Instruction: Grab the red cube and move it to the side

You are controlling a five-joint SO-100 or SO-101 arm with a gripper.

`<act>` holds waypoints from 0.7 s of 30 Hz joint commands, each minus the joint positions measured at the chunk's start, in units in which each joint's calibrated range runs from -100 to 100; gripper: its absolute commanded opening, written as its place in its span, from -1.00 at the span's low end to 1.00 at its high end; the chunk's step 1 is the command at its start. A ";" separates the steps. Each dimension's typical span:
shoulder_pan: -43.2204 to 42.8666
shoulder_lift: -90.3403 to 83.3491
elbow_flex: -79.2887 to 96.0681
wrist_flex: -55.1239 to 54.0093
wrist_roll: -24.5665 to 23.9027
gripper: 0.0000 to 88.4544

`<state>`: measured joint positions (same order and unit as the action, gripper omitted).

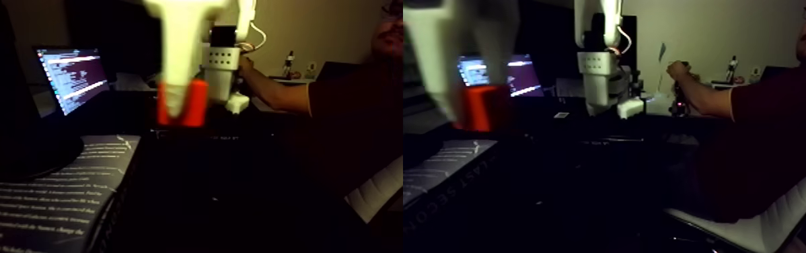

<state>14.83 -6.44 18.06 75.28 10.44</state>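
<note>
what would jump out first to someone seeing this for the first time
The bright red cube glows against the dark scene, held up off the table between the blurred white fingers close to the camera. Behind it a lit laptop screen shows at left, and a seated person in a dark shirt reaches in from the right.

A dim home-office or hobby desk setup was shown, w/ two near-equal halves side by side in the fixed view. A lit laptop (pixel 72 77) w/ text on screen was seen at approx. 10 o'clock of the left half. A seated person (pixel 778 114) in a dark shirt was placed at 3 o'clock of the right half, on a white-edged chair (pixel 765 225). A plain beige wall (pixel 314 30) was seen behind, and a printed book (pixel 31 202) lay at 7 o'clock.
</note>
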 commanded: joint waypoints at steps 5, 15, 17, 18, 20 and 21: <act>5.66 6.27 -9.49 -0.95 1.19 -0.77; 10.82 18.96 -19.37 -2.39 2.43 -0.77; 10.90 21.23 -19.55 -2.47 2.43 -0.77; 10.90 22.40 -19.55 -2.47 2.43 -0.77; 10.90 24.17 -19.37 -3.48 2.22 -0.77; 10.90 24.67 -18.92 -4.58 2.22 -0.77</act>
<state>25.41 17.80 0.64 72.50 12.59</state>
